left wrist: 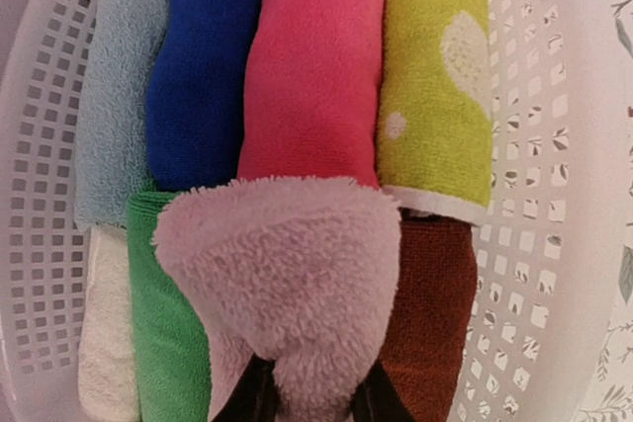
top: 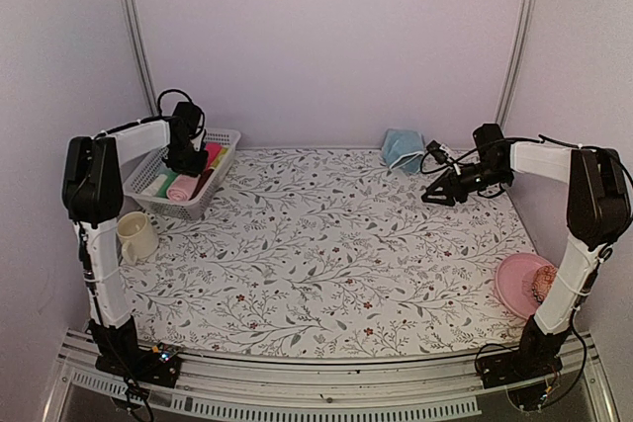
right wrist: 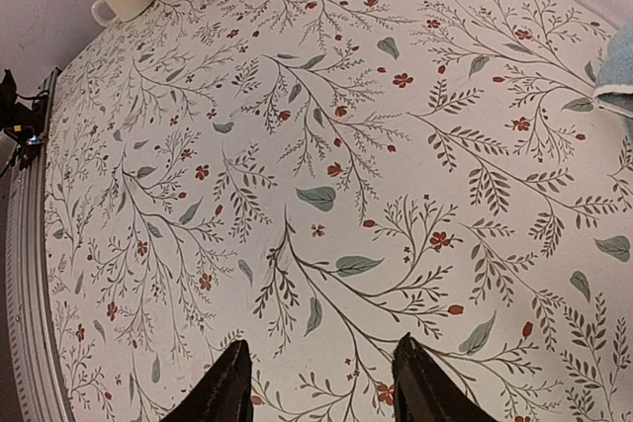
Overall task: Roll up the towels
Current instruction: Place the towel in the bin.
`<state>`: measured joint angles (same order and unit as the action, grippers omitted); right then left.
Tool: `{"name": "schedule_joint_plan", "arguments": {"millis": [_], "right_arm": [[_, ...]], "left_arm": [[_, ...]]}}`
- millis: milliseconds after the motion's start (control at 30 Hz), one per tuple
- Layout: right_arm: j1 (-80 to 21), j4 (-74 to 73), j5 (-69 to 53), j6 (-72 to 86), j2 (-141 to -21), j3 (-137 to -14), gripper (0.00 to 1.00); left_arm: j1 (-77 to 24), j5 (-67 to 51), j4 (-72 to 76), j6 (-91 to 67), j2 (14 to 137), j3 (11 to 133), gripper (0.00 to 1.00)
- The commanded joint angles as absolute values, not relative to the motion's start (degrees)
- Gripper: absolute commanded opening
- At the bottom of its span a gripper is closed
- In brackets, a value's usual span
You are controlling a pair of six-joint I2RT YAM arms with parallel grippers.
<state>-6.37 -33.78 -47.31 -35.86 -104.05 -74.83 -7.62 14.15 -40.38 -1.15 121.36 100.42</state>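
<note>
top external view: the left gripper [top: 185, 153] hangs over the white basket [top: 220, 177] at the rear left of the worktop [top: 326, 264]. the pale pink towel [top: 183, 188] lies at the basket's near end, just below the gripper. a crumpled blue towel [top: 401, 148] lies loose at the rear, near the right gripper [top: 440, 192], which hovers low over the worktop. a cream mug [top: 136, 236] stands near the basket and a pink plate [top: 514, 279] sits at the near right.

left wrist view: the gripper's fingers [left wrist: 252, 397] press in on either side of the pale pink towel, so the gripper is clamped on it. the towel is thick and fluffy and rests on top of rolled towels [left wrist: 316, 56] packed side by side in blues, hot pink, lime, green and rust. it looks light, soft and squashy. held by one end like this, it would likely sag and loosen, so a hold across the middle of the bundle seems safer.

right wrist view: the fingers [right wrist: 227, 387] stand apart with nothing between them, over bare floral worktop. the edge of the blue towel shows at the right border. that towel looks limp and without stiffness. a pinch at a hemmed corner would probably serve best for pulling it flat before rolling.
</note>
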Motion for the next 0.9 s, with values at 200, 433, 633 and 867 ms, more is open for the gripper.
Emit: {"name": "schedule_joint_plan", "arguments": {"millis": [200,433,633,867], "right_arm": [[-6.50,-34.80,-48.43,-36.56,-105.11,-76.05,0.47],[-6.50,-34.80,-48.42,-36.55,-105.07,-76.03,0.47],[-6.53,-34.87,-48.42,-36.57,-104.95,-76.10,0.47],[-6.55,-34.83,-48.34,-36.80,-104.77,-76.06,0.47]], "left_arm": [[-12.11,15.11,-50.83,-2.33,122.66,100.92,0.10],[-14.35,18.65,-54.02,-2.24,124.33,104.44,0.10],[-14.71,14.70,-53.97,-2.22,124.71,104.34,0.10],[-14.31,8.65,-53.02,-2.56,124.93,103.67,0.10]]}}
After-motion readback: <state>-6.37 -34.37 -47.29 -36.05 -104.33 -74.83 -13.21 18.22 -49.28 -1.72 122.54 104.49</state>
